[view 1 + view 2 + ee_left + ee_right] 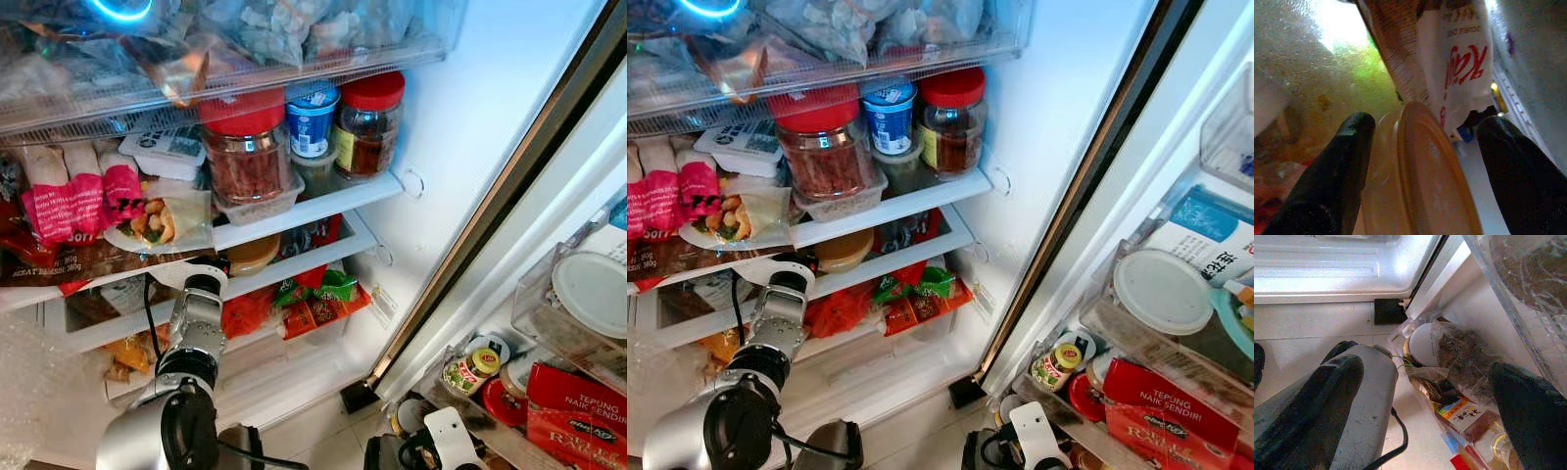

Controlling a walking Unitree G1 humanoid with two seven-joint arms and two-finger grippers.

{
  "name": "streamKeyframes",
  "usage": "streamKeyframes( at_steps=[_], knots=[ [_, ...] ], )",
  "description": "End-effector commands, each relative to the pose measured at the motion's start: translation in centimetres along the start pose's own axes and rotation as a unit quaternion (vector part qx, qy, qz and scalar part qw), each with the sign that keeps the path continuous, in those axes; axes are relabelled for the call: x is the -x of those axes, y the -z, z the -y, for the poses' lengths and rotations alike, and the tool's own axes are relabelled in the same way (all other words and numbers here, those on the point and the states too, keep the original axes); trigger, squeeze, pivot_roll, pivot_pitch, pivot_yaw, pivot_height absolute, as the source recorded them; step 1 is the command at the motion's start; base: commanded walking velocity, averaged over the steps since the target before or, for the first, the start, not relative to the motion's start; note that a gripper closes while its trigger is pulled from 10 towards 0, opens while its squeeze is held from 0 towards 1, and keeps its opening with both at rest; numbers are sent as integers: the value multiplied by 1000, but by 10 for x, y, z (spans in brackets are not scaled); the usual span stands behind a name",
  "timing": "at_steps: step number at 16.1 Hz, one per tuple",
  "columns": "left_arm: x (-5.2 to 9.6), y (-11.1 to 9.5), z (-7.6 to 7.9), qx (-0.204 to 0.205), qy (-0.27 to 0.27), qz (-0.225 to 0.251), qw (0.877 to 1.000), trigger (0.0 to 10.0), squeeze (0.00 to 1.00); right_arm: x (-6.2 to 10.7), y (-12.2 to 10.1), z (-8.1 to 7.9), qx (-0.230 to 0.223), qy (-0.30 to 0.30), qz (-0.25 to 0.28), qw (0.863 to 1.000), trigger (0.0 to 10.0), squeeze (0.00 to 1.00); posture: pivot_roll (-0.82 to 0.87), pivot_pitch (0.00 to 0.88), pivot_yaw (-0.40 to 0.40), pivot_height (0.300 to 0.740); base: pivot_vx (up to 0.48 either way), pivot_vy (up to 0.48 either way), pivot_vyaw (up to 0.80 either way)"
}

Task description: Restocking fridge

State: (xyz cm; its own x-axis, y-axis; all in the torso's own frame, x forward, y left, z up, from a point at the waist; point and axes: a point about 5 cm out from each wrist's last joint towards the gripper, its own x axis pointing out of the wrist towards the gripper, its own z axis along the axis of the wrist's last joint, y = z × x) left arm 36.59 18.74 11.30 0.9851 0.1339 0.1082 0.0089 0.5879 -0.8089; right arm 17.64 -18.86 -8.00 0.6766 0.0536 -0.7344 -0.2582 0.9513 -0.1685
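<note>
The fridge stands open, and my left arm (196, 318) reaches onto a lower shelf (294, 269). In the left wrist view my left gripper (1427, 125) is open around a round tub with a tan lid (1425, 181). One finger (1337, 166) lies against the tub's side; the other finger (1518, 171) stands apart from it. From the head the same tub (252, 255) sits just right of my wrist. My right gripper (1432, 389) hangs open and empty low by the door's bottom rack, above the tiled floor.
Red-lidded jars (245, 147) and a blue-lidded tub (313, 119) fill the shelf above, beside pink packets (73, 201). Red and green snack packets (313, 299) lie low on the right. The door racks (573, 323) hold jars, a white lid and red boxes.
</note>
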Motion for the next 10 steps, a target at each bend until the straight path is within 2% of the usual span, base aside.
streamKeyframes(
  at_steps=[1, 6, 10],
  knots=[
    [4, 5, -2, 3, -1, -11, 1000, 10000, 0, 17, 49, -7, 9, -16, -97, 995, 10000, 0, -121, 119, -56, 631, 0, 0, 0],
    [23, 16, -4, 12, 4, -18, 1000, 10000, 0, 17, 49, -8, 8, -17, -98, 995, 10000, 0, -109, 107, -48, 631, 0, 0, 0],
    [36, 12, -6, 12, -1, -29, 1000, 10000, 0, 16, 48, -8, 7, -17, -96, 995, 10000, 0, -100, 108, -44, 631, 0, 0, 0]
  ],
)
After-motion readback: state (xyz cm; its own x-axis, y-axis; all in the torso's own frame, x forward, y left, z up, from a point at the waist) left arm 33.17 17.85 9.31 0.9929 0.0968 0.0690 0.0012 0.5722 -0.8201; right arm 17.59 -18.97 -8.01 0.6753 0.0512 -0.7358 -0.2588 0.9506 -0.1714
